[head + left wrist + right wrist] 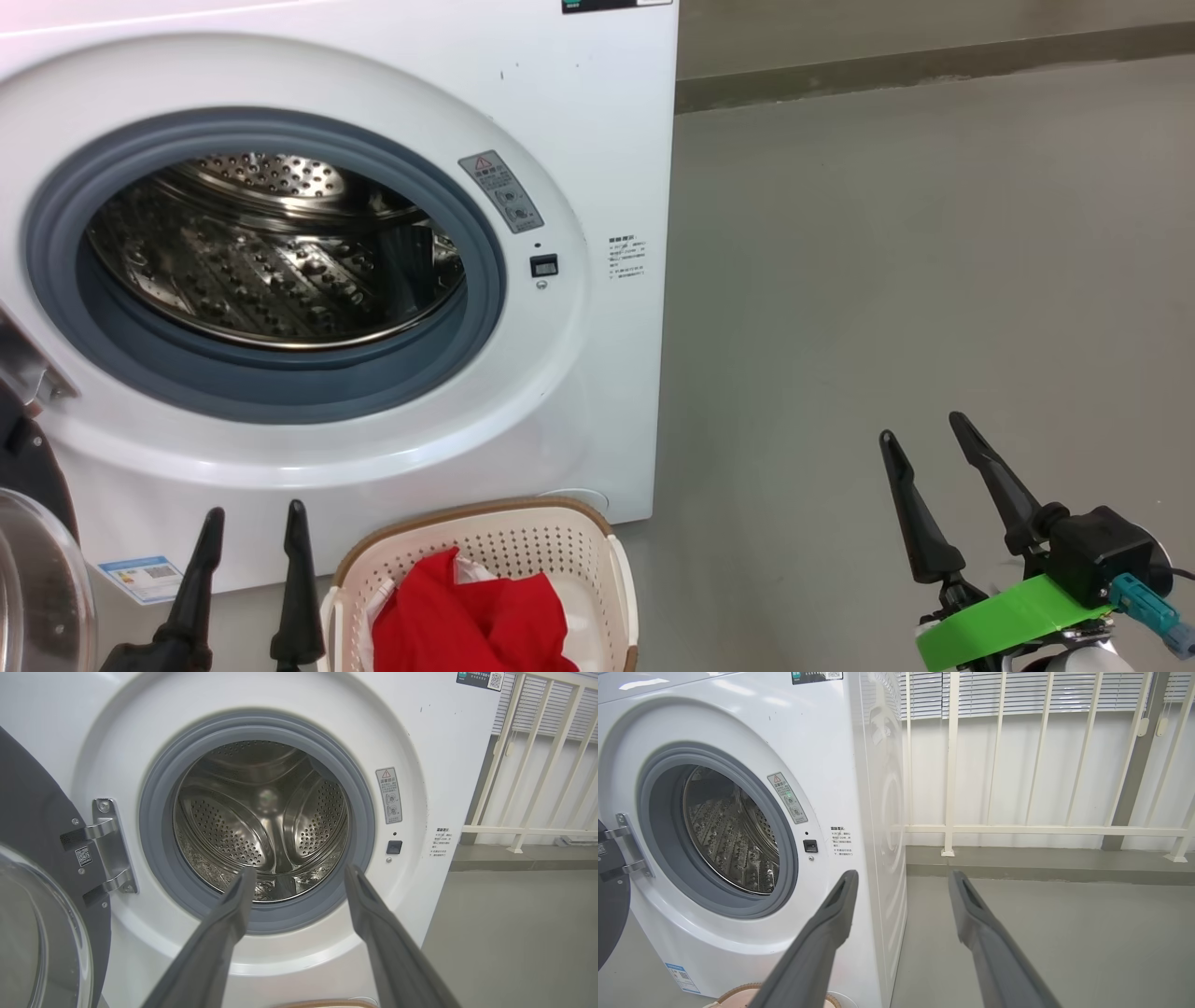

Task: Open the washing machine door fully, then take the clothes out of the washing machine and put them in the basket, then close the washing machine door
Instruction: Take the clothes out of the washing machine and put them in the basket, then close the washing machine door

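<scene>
The white washing machine (579,121) stands with its door (33,569) swung open to the left; the steel drum (271,252) looks bare inside. Red clothes (471,616) lie in the cream basket (523,541) on the floor right in front of the machine. My left gripper (252,523) hovers open just left of the basket, fingers pointing at the machine's lower front. In the left wrist view the same gripper (299,875) faces the drum (266,821) with nothing between its fingers. My right gripper (924,434) is open over bare floor, well right of the machine.
Grey floor (887,280) stretches to the right of the machine. A white railing (1041,830) and blinds stand behind it along the wall. The open door's hinge (110,844) and glass bowl (42,947) stick out at the left.
</scene>
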Controlling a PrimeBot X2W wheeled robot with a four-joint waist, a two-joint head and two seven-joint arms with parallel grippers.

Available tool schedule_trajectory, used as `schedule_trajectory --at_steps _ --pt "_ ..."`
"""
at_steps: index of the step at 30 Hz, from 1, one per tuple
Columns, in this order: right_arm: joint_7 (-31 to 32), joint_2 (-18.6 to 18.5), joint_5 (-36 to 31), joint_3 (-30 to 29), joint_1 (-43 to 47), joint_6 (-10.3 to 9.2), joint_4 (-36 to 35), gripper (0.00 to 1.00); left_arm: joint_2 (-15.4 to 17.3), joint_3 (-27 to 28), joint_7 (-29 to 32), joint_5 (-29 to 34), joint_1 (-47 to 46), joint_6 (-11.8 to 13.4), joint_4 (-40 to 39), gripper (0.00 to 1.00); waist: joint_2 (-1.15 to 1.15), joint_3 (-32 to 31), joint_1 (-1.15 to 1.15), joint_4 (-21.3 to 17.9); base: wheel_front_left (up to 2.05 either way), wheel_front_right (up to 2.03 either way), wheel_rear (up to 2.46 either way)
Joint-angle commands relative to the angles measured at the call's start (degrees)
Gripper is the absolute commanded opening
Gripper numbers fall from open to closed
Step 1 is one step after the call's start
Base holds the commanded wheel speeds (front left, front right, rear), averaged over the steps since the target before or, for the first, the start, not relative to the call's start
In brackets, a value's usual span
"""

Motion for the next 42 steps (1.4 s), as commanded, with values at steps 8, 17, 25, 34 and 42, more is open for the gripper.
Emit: schedule_trajectory --at_steps 8,17,25,34,42 --pt "-0.37 -1.07 -0.53 0.81 -0.47 0.19 -1.47 1.0 0.89 1.85 -0.44 1.8 -0.29 1.14 -0.86 1.0 0.0 -0.63 0.0 0.09 -0.12 0.12 0.0" --pt "-0.37 -1.43 -0.53 0.92 -0.45 0.19 -1.42 1.0 0.85 1.54 -0.44 1.94 -0.53 1.07 -1.06 1.0 0.0 -0.23 0.0 -0.02 -1.14 1.14 0.0" --pt "-0.37 -1.67 -0.19 1.06 -0.51 0.19 -1.43 1.0 0.76 0.94 -0.44 1.09 -1.03 0.22 -1.74 1.0 0.0 0.09 0.0 0.28 -2.02 2.02 0.0" --pt "-0.37 -1.76 0.16 1.26 -0.85 0.19 -1.24 1.0 0.65 1.26 -0.44 0.9 -1.08 0.16 -2.82 1.0 0.0 0.28 0.0 0.77 -1.37 1.37 0.0" --pt "-0.37 -1.55 0.27 1.35 -0.95 0.19 -1.15 1.0 0.58 1.4 -0.44 0.83 -0.97 0.38 -2.61 1.0 0.0 0.23 0.0 0.96 -0.26 0.26 0.0"
